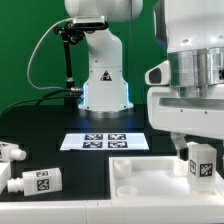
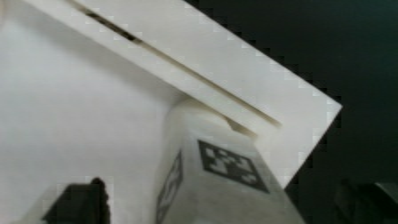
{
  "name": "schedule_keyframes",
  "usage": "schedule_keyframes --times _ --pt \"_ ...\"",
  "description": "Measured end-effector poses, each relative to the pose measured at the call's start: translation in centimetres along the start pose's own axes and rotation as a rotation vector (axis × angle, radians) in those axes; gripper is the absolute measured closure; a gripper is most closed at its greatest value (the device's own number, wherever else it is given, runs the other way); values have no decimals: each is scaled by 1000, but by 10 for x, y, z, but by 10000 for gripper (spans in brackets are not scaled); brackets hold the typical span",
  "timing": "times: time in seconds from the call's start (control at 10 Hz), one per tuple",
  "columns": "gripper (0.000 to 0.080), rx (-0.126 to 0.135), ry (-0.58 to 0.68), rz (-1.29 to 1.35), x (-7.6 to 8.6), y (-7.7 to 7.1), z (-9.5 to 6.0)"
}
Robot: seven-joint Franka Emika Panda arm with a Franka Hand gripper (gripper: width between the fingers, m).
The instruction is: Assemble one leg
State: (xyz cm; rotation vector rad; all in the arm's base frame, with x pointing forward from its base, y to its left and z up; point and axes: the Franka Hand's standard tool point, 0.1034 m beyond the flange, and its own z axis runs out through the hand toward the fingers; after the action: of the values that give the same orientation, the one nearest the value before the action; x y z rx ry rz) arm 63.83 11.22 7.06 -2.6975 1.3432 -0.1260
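Note:
My gripper is open at a leg, a white block-like peg with a black-and-white tag. The leg is upright over the corner of the flat white tabletop piece at the exterior view's right. In the wrist view the leg runs down between my dark fingers onto the tabletop piece, near its edge. Whether the leg's end touches the piece is hidden. Two more legs lie at the exterior view's left, one further back and one nearer.
The marker board lies on the black table in front of the arm's base. A black stand with a cable rises beside the base. A green wall is behind.

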Motion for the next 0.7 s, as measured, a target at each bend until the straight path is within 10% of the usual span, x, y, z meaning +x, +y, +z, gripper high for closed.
schedule_keyframes --times 0.4,0.7 --pt "150 -32 37 -577 -4 -10 -4" --pt "329 -32 37 -524 -2 -9 -3"
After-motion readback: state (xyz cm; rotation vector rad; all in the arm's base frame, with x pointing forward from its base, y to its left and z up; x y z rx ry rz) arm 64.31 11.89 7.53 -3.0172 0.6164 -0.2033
